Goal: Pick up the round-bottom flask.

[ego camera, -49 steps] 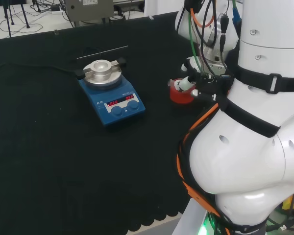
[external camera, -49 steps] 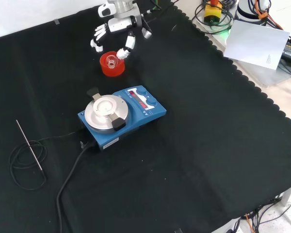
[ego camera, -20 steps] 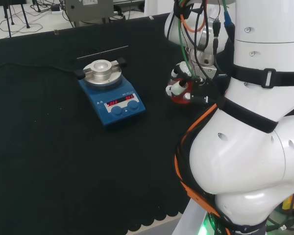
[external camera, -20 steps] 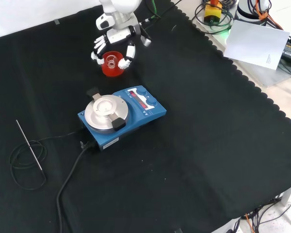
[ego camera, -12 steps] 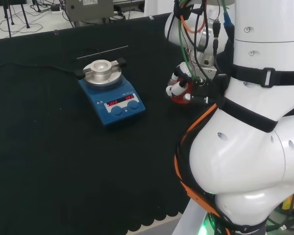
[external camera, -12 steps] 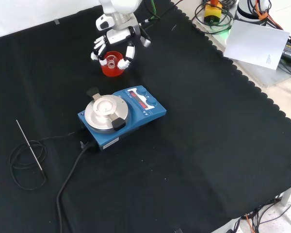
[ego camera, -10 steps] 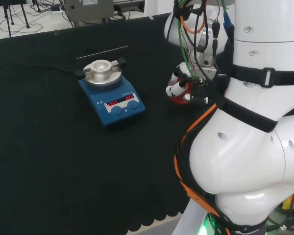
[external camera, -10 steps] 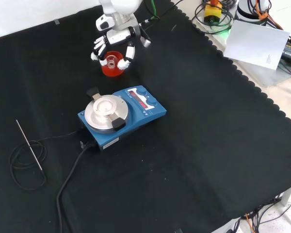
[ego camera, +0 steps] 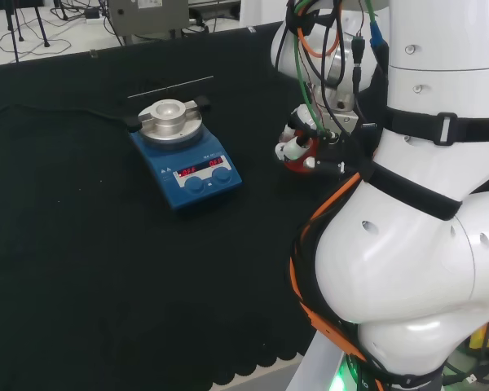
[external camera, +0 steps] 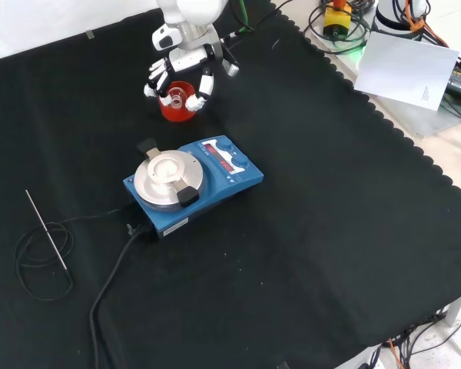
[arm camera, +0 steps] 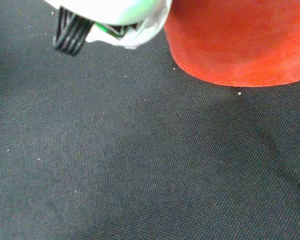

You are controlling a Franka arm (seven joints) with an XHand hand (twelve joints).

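Note:
The round-bottom flask (external camera: 175, 98) is clear glass and sits upright in a red ribbed stand (external camera: 177, 110) near the far edge of the cloth in the front view. The hand (external camera: 181, 68) hangs right over it. Its fingers (external camera: 154, 79) reach down on one side of the flask's neck and its thumb (external camera: 205, 84) on the other, with small gaps showing. In the head view the hand (ego camera: 297, 140) covers most of the red stand (ego camera: 297, 162). The wrist view looks past a white part of the hand (arm camera: 115, 17) at the stand's red wall (arm camera: 240, 40).
A blue hotplate stirrer (external camera: 192, 181) with a round metal top stands in front of the stand in the front view, its cable (external camera: 111, 277) trailing to the near edge. A thin metal rod on a coiled wire (external camera: 46, 244) lies at the left. The arm's white links (ego camera: 416, 204) stand at the head view's right.
Since 2.5 s ago the hand has come forward and down over the flask, so that its fingers straddle the neck. Over the last half second it has barely shifted.

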